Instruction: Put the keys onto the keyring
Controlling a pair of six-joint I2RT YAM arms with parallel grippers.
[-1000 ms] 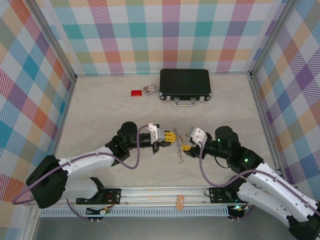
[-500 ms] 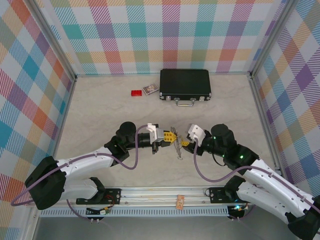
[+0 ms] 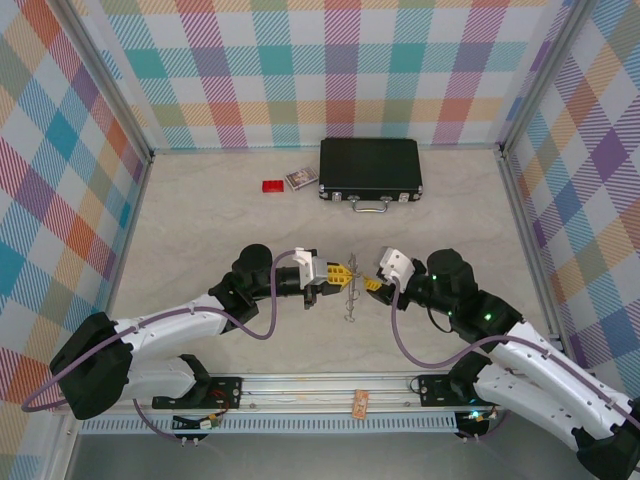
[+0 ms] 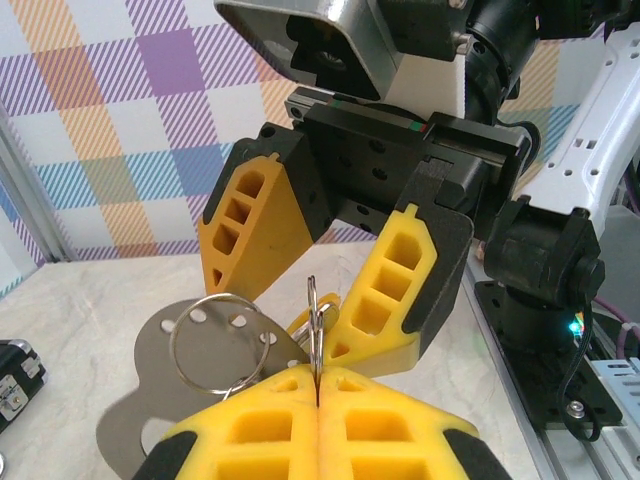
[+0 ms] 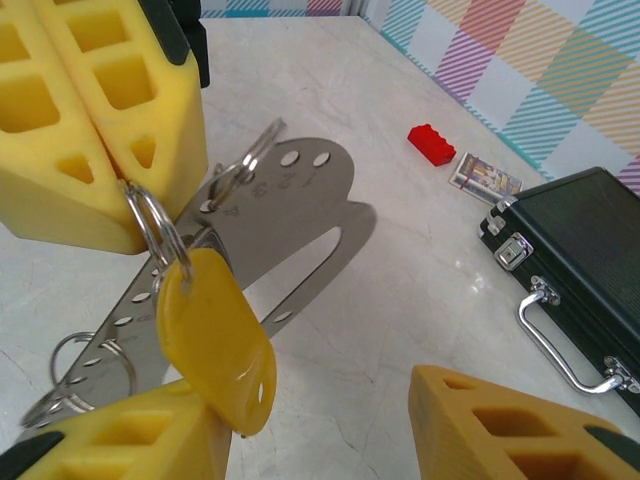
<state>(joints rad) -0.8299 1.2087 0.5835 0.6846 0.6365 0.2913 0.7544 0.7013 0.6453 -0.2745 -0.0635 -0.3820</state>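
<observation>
- The keyring [image 5: 150, 226] is a thin wire ring held up off the table. It sits at the centre of the overhead view and left of centre in the right wrist view. The left gripper [image 3: 337, 274] pinches its top, yellow fingers [image 5: 95, 110] pressed flat together on the wire.
- The yellow-headed key [image 5: 215, 342] hangs from that ring and looks already threaded. It leans against one finger of the right gripper [image 3: 371, 284], at the lower left of the right wrist view.
- That gripper's jaws stand wide and hold nothing.
- A silver plate [image 5: 285, 215] with rows of holes hangs behind the key, with a small ring [image 5: 95, 372] at its low end. You cannot tell from here whether it is the plain key.
- You look set to take the yellow head next. Close on the head alone, clear of the plate, and ease it along the wire with your left clamp firm. A twist could pop the ring free.
- The black case [image 5: 580, 230] and red block [image 5: 430, 143] lie well apart toward the back of the table, so ignore them.
</observation>
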